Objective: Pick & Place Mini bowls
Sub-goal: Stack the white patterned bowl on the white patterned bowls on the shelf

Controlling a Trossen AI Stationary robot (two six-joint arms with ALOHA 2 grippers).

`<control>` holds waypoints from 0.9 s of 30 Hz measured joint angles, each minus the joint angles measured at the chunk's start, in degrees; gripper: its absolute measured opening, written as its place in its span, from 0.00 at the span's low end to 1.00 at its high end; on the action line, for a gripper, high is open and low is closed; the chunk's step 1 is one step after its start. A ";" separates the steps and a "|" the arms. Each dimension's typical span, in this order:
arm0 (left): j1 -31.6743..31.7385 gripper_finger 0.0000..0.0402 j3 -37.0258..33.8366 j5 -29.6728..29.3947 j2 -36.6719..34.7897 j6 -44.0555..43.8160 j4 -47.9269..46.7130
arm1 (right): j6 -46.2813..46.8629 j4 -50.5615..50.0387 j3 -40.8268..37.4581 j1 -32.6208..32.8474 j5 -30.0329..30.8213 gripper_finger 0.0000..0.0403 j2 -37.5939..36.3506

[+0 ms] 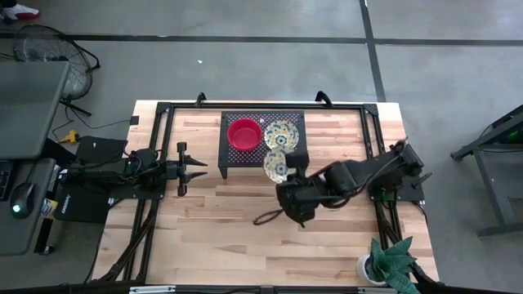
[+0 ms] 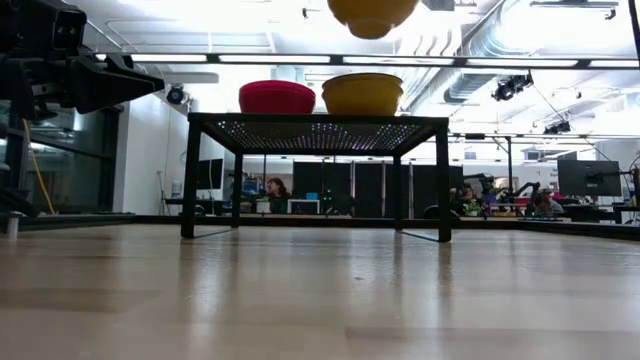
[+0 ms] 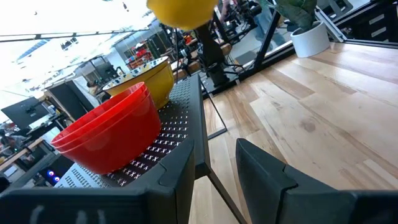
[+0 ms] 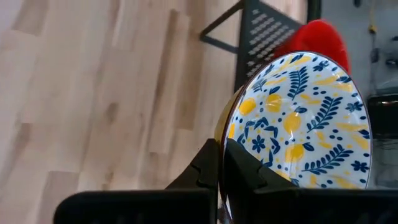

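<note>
Pale wood-plank table (image 1: 245,220), edged by a black frame (image 1: 163,110). Toward the far middle, a small black perforated stand (image 1: 237,157) on thin legs, planted straight on the planks. On its top, stacked red bowls (image 1: 243,134) beside a floral bowl (image 1: 283,132), close together, seemingly just apart. At the near right corner, a white pot with a green plant (image 1: 384,263). Near the middle, a dark cable (image 1: 265,218) hanging from the right arm.
</note>
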 joint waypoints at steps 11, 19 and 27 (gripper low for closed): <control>-0.01 0.28 0.00 0.00 0.02 0.00 -0.01 | -3.71 -0.02 3.96 -9.03 0.66 0.00 0.00; 0.00 0.28 0.00 0.00 0.00 0.00 -0.01 | -4.35 1.40 2.73 -15.57 -1.47 0.00 0.00; 0.00 0.28 0.00 0.00 -0.01 0.00 -0.02 | 1.53 5.14 -0.68 -18.97 -4.98 0.00 0.07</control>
